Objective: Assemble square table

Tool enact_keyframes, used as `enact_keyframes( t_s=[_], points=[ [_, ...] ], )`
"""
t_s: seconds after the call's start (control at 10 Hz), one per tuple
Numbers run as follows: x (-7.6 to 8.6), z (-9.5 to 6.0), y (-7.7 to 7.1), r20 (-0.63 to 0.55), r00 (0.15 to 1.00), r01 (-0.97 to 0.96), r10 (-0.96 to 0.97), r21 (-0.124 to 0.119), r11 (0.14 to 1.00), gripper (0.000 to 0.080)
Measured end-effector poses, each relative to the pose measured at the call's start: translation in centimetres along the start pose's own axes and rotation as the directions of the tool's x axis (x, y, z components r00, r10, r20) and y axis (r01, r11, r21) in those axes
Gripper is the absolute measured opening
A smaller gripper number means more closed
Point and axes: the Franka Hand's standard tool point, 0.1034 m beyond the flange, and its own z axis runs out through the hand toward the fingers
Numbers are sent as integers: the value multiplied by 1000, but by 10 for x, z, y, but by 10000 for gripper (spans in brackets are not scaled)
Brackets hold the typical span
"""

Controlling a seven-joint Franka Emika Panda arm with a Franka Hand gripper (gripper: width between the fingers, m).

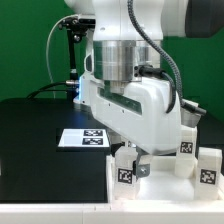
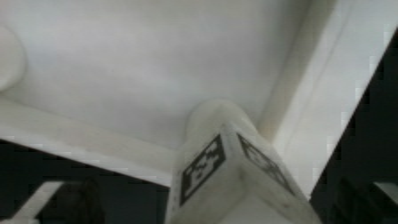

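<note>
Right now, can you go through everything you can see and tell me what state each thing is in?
White plastic square panel: lying flat on the table, raised rim up.
Short chunky white tagged leg under the gripper: upright, standing on the panel.
Two more white tagged legs: upright, in the panel's corners, at the exterior view's right.
Gripper: low over the first leg; fingers open, gripping nothing.
Marker board: flat on the black table.

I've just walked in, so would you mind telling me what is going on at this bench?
A Franka arm is working on a white square table. Its gripper is down low over the square panel, beside a tagged leg. The fingers are open, not shut on anything. Two more legs stand at the exterior view's right. The marker board lies on the black table.
</note>
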Motion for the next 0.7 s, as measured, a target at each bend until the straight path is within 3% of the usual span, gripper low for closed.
enact_keyframes(
  t_s=[0.1, 0.2, 0.3, 0.4, 0.5, 0.6, 0.7],
  points=[
    [1, 0, 0, -8, 989, 147, -147, -8, 989, 649],
    [3, -2, -2, -15, 921, 390, -390, -15, 921, 649],
    [9, -5, -3, -18, 860, 510, -510, -10, 860, 649],
    [8, -4, -2, -17, 890, 455, -455, -10, 891, 649],
    [8, -4, -2, -17, 902, 431, -431, -10, 902, 533],
    [8, -4, -2, -17, 920, 391, -391, -9, 920, 533],
    [8, -4, -2, -18, 946, 323, -323, -8, 946, 351]
  ],
)
